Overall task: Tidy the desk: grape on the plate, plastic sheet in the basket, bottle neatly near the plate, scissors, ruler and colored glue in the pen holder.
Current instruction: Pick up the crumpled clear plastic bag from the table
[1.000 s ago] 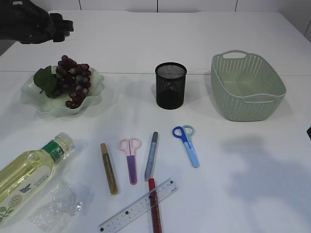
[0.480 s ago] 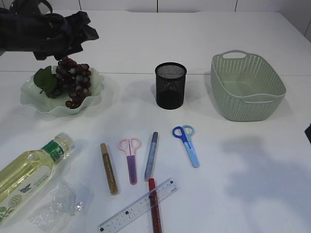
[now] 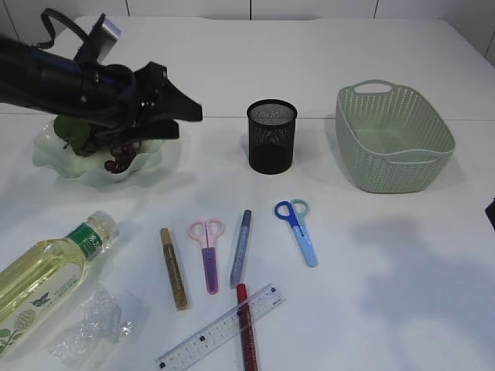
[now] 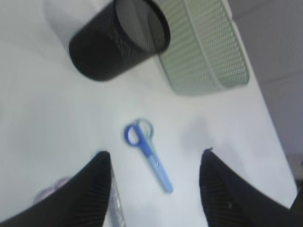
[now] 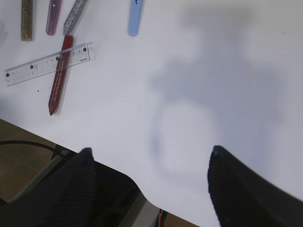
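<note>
The grape (image 3: 118, 160) lies on the pale green plate (image 3: 51, 161), mostly hidden by my left arm. My left gripper (image 3: 180, 122) hangs open and empty just right of the plate; in its wrist view the left gripper (image 4: 154, 158) frames the blue scissors (image 4: 149, 152) below. The bottle (image 3: 45, 282) lies on its side at front left, with the plastic sheet (image 3: 94, 323) beside it. Pink scissors (image 3: 207, 251), blue scissors (image 3: 298, 230), ruler (image 3: 220, 328) and gold (image 3: 174, 268), silver (image 3: 241, 247) and red (image 3: 246, 334) colored glue lie at the front. My right gripper (image 5: 151, 151) is open and empty over the table's front edge.
The black mesh pen holder (image 3: 271, 135) stands at the middle back, and the green basket (image 3: 393, 137) to its right holds nothing that I can see. The table's near edge (image 5: 142, 194) runs under my right gripper.
My left arm has swung from the back left corner forward and to the right, over the plate, and now covers most of the grape. The right gripper has not moved.
</note>
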### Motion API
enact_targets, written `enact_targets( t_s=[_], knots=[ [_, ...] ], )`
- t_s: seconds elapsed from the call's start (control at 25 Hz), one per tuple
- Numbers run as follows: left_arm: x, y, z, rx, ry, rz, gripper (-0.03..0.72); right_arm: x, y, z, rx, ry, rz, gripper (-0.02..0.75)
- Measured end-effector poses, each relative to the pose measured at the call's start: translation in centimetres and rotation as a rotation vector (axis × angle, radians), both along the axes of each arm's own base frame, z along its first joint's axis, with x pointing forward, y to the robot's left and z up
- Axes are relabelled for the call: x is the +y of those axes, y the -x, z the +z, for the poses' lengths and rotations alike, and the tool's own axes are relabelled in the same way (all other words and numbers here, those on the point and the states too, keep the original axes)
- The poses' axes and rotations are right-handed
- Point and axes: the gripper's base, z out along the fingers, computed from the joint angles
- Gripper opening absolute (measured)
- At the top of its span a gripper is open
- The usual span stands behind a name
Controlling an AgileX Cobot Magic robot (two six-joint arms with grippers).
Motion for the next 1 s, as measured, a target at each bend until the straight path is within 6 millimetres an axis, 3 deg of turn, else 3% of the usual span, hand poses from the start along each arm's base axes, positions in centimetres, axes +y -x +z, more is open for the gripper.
enact_targets(
  t_s=[0.16,0.4,0.72,1.0],
  knots=[
    [0.1,1.5,-0.8,0.043,-0.123,-0.175,0.435,0.0,0.0,0.0,0.005,0.001,0.001,0.571],
    [1.2,2.7,0.0,0.092,-0.283,-0.206,0.425,0.0,0.1,0.0,0.011,0.001,0.002,0.568],
    [4.0,5.0,4.1,0.066,-0.545,-0.115,0.405,0.1,0.2,0.0,0.019,-0.015,0.004,0.568],
    [5.6,7.9,6.2,0.118,-0.672,-0.106,0.404,1.1,0.2,0.3,0.026,-0.136,0.008,0.566]
  ],
)
